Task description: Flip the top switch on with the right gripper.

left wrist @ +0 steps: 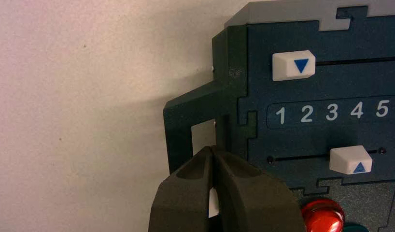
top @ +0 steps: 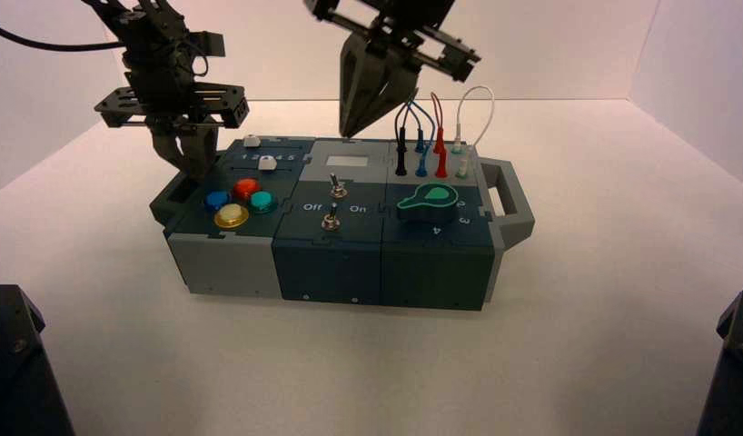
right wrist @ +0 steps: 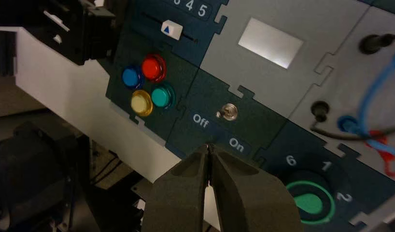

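Pale, smooth tabletop point(top: 613, 254) spreads around the box point(top: 232, 263), with a plain light wall point(top: 549, 45) behind. The right gripper point(right wrist: 209, 147) hangs above the box's middle part, its two dark fingers closed together at the tips, with nothing held between them. The top switch point(right wrist: 228, 112) is below those tips and apart from them, so I judge the step in hand to be the approach, with the flip itself not yet done.

What comes next, I think, is to line the closed tips up on the lever's Off side, lower them beside it, then push across toward the printed "On" point(right wrist: 236, 145). Coming down right on top could press the lever without tipping it, and going too low could snag the second switch point(top: 331, 221), which stands nearer the robot than the one wanted.

As for its looks, the wanted switch is a tiny silvery metal toggle rising from a round nut on a dark panel, its lever leaning to the side of the printed "Off" point(right wrist: 201, 121). It seems a stiff little thing that would take a short, firm nudge. Well to the left of the working pincer, the left gripper point(left wrist: 212, 149) waits by the box's left handle point(left wrist: 178, 140), closed and empty
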Motion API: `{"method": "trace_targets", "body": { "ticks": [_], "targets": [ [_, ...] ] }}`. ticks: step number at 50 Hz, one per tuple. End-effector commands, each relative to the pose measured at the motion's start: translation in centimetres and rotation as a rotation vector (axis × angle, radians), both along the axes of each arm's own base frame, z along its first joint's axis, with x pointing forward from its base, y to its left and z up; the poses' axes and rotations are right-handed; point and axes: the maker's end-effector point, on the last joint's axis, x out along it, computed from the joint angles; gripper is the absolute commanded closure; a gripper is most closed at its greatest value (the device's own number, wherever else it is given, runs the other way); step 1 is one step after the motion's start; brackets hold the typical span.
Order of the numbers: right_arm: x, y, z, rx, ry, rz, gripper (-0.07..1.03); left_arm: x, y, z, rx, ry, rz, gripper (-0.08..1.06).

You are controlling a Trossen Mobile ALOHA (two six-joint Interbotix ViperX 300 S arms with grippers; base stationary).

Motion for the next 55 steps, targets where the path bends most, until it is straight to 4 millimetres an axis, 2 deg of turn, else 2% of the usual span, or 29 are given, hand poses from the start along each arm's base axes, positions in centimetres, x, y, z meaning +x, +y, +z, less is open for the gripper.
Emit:
{"method": "trace_targets", "body": {
  "ticks": [1,11,20,37,55],
  "targets": [
    [0.2,3.0,1.7,0.031,-0.033,0.022,0.98,-0.8,0.6,-2.0,0.025,0.053,-0.019,1.00],
    [0.3,4.9,1.1,-0.028,-0.040,0.043,0.98,-1.0,0.5,-2.0,0.026,0.053,-0.028,1.00],
    [0.4,4.9,0.0,-0.097,-0.024,0.024,0.98,-1.2,0.2,-2.0,0.027,0.054,-0.040,1.00],
    [0.3,4.3,-0.9,-0.146,0.010,-0.030,0.98,-1.1,0.1,-2.0,0.026,0.053,-0.044,1.00],
    [0.7,5.6,-1.9,-0.171,0.020,-0.066,0.98,-1.3,0.0,-2.0,0.028,0.056,-0.052,1.00]
  ]
}}
